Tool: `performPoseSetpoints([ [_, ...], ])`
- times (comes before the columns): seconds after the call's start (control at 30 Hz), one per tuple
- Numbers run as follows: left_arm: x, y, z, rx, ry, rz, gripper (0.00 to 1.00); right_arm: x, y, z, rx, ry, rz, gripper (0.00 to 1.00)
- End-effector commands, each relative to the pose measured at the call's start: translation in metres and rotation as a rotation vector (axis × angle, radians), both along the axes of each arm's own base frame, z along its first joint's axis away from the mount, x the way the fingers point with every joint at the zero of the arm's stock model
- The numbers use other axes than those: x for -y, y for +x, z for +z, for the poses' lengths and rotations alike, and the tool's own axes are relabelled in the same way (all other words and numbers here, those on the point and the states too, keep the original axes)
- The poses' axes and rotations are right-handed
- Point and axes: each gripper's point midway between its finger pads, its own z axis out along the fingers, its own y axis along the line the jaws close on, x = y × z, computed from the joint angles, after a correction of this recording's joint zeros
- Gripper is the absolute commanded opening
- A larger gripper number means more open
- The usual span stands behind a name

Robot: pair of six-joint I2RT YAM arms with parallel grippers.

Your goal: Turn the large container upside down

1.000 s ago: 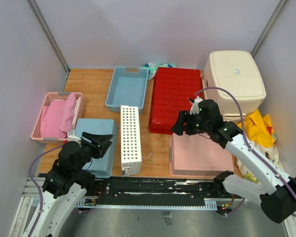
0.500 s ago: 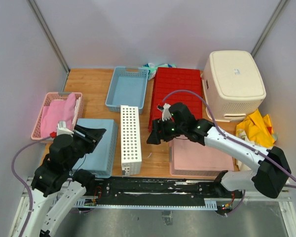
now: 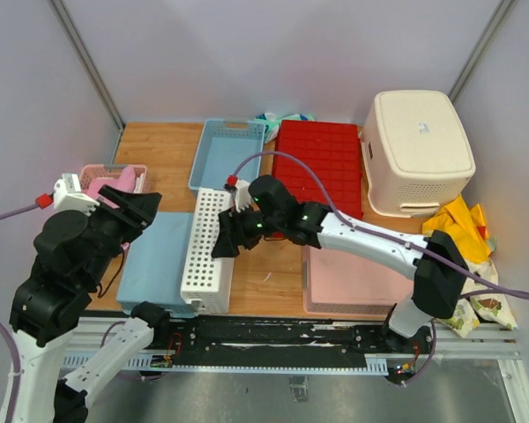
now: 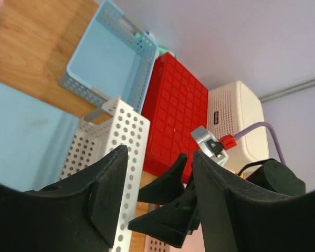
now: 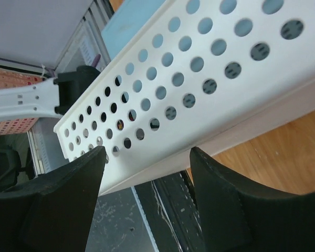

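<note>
Crowded table [image 3: 163, 154]. Cream bin [image 3: 419, 145] sits right of the red bin [image 3: 317, 163], looks bottom-up already, not touched. Pink bin [image 3: 361, 282] is just in front of the red bin and blue bin [image 3: 154, 260] is well to its front-left. Both are flat side up and unmoved.

White crate [image 3: 207, 251] lies front-left of the red bin, between it and the blue bin. It is judged to be the task's container, since the right arm is working on it. A second ago it stood straight on its long edge. Now it leans away from the red bin, upper edge over the blue bin, holed wall facing up. Which way its opening faces cannot be told.

Right tool [image 3: 222, 245] was over the pink bin a second ago. It has swept past the red bin's front edge and now sits at the crate's wall on the red-bin side. Its fingers are apart, with the crate rim crossing the gap in the wrist view, not clamped.

Left tool [image 3: 145, 204] has lifted and pulled back, farther from the red bin. Its fingers are apart with nothing between them.

Meaning: the flip has begun as a push-tip, likely not a grasp. The crate is partway over, not yet bottom-up. The blue bin may prop it and stall the roll.
</note>
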Motion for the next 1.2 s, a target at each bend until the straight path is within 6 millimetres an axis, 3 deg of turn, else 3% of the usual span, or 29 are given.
performPoseSetpoints([
  [0.0, -0.032, -0.008, 0.022, 0.049, 0.108, 0.109, 0.57, -0.044, -0.002, 0.022, 0.001, 0.084, 0.077, 0.66],
  [0.13, -0.036, -0.007, 0.023, 0.041, 0.137, 0.127, 0.57, -0.073, 0.003, 0.033, -0.029, 0.128, 0.100, 0.65],
  [0.27, -0.035, 0.000, 0.009, -0.004, 0.171, 0.129, 0.58, -0.094, 0.006, 0.047, -0.050, 0.185, 0.120, 0.65],
  [0.43, -0.030, 0.015, -0.017, -0.089, 0.238, 0.123, 0.60, -0.108, 0.015, 0.061, -0.046, 0.208, 0.133, 0.65],
  [0.6, -0.029, 0.025, -0.039, -0.157, 0.272, 0.135, 0.61, -0.112, 0.026, 0.062, -0.037, 0.182, 0.129, 0.65],
  [0.7, -0.025, 0.029, -0.050, -0.191, 0.291, 0.125, 0.61, -0.099, 0.032, 0.056, -0.024, 0.145, 0.120, 0.65],
  [0.8, -0.025, 0.033, -0.063, -0.231, 0.326, 0.117, 0.62, -0.064, 0.047, 0.039, 0.014, 0.080, 0.043, 0.65],
  [0.9, -0.020, 0.038, -0.086, -0.302, 0.365, 0.093, 0.67, -0.012, 0.065, 0.007, 0.008, -0.007, -0.098, 0.67],
  [1.0, -0.014, 0.041, -0.107, -0.362, 0.381, 0.066, 0.68, 0.024, 0.067, -0.036, -0.088, -0.063, -0.181, 0.68],
  [1.1, -0.015, 0.040, -0.120, -0.392, 0.394, 0.065, 0.68, 0.035, 0.050, -0.066, -0.214, -0.057, -0.166, 0.71],
  [1.17, -0.015, 0.037, -0.129, -0.413, 0.401, 0.057, 0.69, 0.025, 0.041, -0.068, -0.291, 0.010, -0.133, 0.72],
])
